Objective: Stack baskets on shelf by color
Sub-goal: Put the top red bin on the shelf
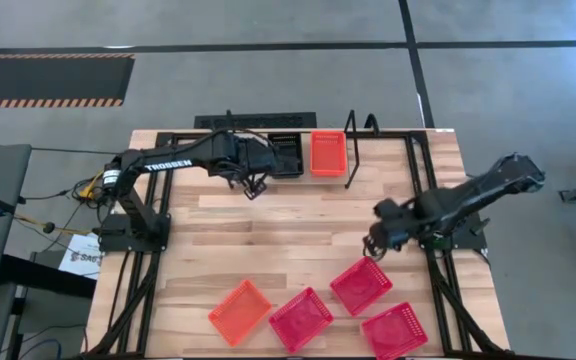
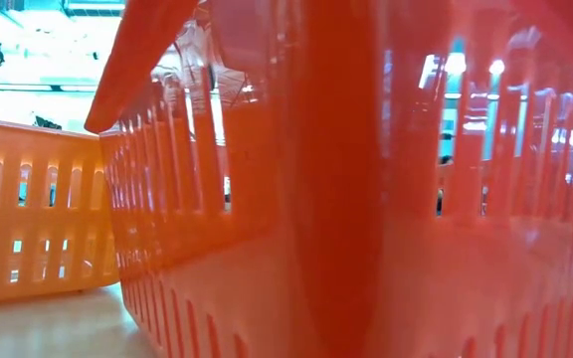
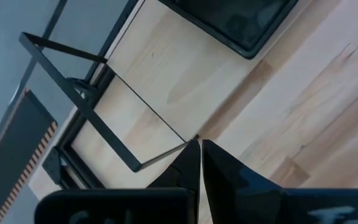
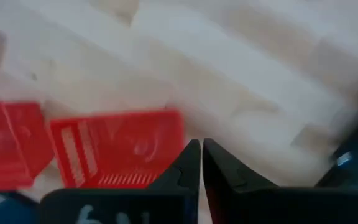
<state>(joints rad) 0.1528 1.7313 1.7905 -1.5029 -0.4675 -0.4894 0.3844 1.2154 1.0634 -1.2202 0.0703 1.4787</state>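
The shelf (image 1: 352,150) stands at the table's far edge and carries a black basket (image 1: 286,155) and an orange basket (image 1: 328,153) side by side. My left gripper (image 1: 253,186) is shut and hangs just in front of the shelf, left of the black basket (image 3: 241,22), touching nothing. One orange basket (image 1: 239,311) and three red baskets (image 1: 301,320) (image 1: 361,285) (image 1: 394,332) rest on the table near its front edge. My right gripper (image 1: 373,246) is shut and points down, just above the far corner of the middle red basket (image 4: 120,155).
Bare tabletop (image 1: 298,225) lies between the shelf and the front row of baskets. The shelf's black wire upright (image 3: 73,93) stands close to my left gripper. In the low view a red basket wall (image 2: 366,199) fills the picture, with the orange basket (image 2: 28,209) beside it.
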